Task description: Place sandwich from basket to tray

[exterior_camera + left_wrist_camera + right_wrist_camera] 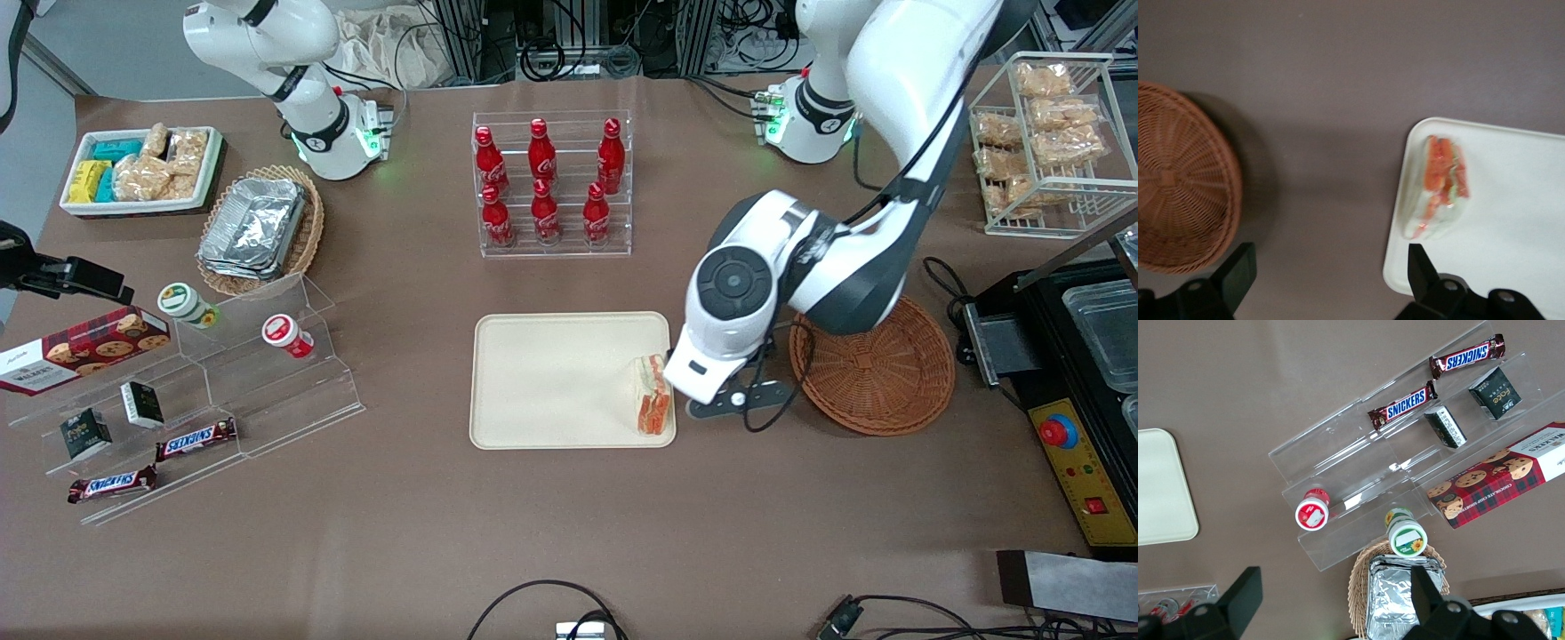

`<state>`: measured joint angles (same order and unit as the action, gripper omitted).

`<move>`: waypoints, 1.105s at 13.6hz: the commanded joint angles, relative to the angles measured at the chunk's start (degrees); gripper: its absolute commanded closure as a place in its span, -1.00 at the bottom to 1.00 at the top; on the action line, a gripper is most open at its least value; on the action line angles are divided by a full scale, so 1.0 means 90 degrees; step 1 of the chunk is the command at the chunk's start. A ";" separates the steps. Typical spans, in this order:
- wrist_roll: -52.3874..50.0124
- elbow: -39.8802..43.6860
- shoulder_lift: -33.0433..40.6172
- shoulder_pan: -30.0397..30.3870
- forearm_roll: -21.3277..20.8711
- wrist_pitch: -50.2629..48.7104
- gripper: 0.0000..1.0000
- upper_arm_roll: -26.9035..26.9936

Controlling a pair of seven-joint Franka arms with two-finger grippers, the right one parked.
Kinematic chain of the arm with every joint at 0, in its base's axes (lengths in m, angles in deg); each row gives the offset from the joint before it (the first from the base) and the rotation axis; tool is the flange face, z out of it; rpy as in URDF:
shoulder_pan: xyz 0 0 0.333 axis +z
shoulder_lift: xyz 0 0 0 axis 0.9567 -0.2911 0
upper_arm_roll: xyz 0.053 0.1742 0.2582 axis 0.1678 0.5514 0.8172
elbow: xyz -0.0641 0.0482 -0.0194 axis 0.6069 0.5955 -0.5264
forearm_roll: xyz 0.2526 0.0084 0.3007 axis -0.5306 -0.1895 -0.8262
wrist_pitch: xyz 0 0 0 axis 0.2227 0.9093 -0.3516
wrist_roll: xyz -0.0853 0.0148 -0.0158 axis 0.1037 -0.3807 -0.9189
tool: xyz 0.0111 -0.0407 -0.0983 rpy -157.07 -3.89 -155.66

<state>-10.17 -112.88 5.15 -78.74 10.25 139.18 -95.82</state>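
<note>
Gripper (1325,267) wide open, empty, above table beside sandwich (1441,188).

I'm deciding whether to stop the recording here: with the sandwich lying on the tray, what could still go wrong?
1. The sandwich lies right at the tray edge nearest the basket, so a small nudge could push it over the low rim.
2. The gripper, jaws open, hangs just beside the sandwich above that tray edge; a careless move back down might clip the sandwich or the rim.
</note>
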 commanded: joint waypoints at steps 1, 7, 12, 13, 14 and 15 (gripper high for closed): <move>0.0227 -0.1243 0.1080 0.0423 0.0257 0.0167 -1.00 -0.0023; 0.0490 -0.1460 0.1979 0.0453 0.0891 0.0118 -1.00 0.0035; 0.2684 -0.1470 0.2750 0.1584 0.1692 -0.0389 -1.00 0.0016; 0.3182 -0.1479 0.2916 0.1605 0.1712 -0.0506 -1.00 0.0229; 0.3525 -0.1460 0.2986 0.1461 0.1722 -0.0604 -1.00 0.0618; 0.3780 -0.1441 0.3035 0.1227 0.1751 -0.0643 -1.00 0.0999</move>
<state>18.89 -123.97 29.30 -65.41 24.47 134.20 -91.50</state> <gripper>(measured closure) 0.000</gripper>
